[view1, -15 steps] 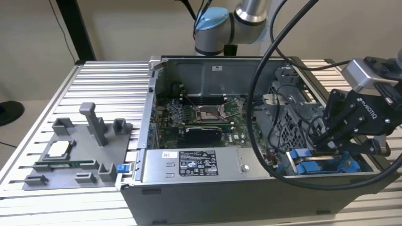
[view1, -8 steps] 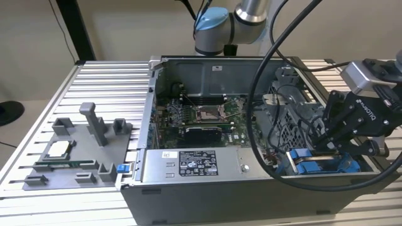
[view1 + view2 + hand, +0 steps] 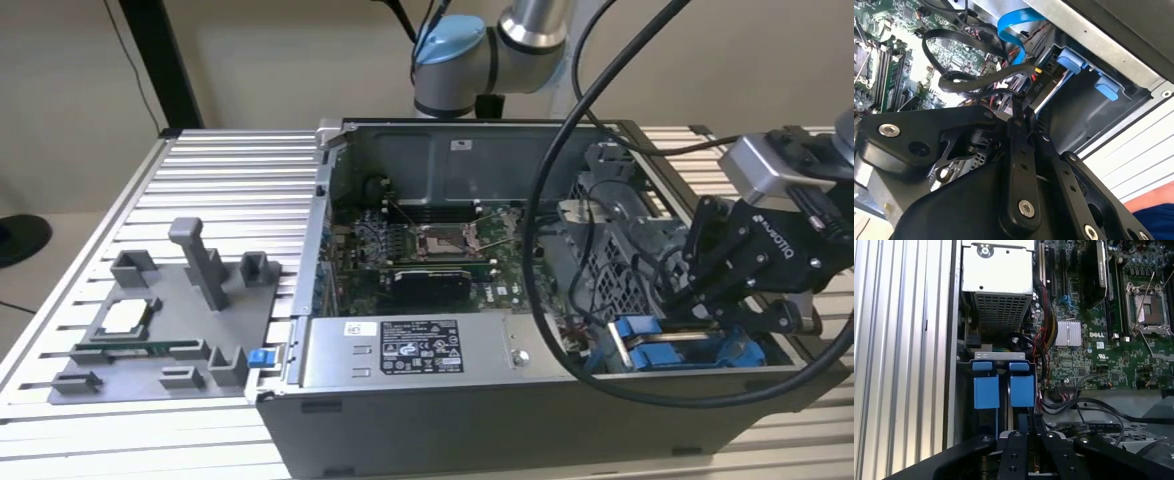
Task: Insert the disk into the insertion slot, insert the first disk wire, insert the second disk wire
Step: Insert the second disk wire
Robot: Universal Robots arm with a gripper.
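Disk (image 3: 1021,417) looks already seated in the insertion slot (image 3: 687,352) at the case corner on the exterior view's right, blue carrier tabs up, so step 1 seems done; wires look like the work in hand. Gripper (image 3: 1023,112) is tipped down into the bay, fingers together on a black wire (image 3: 974,82) w/ its plug at the disk's end. Can't tell if either plug is fully home.

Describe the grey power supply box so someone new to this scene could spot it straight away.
Find the open computer case on the ribbed metal table. Along its near edge lies the power supply box, grey metal. Unlike the green circuit board behind it, it carries a large black label.
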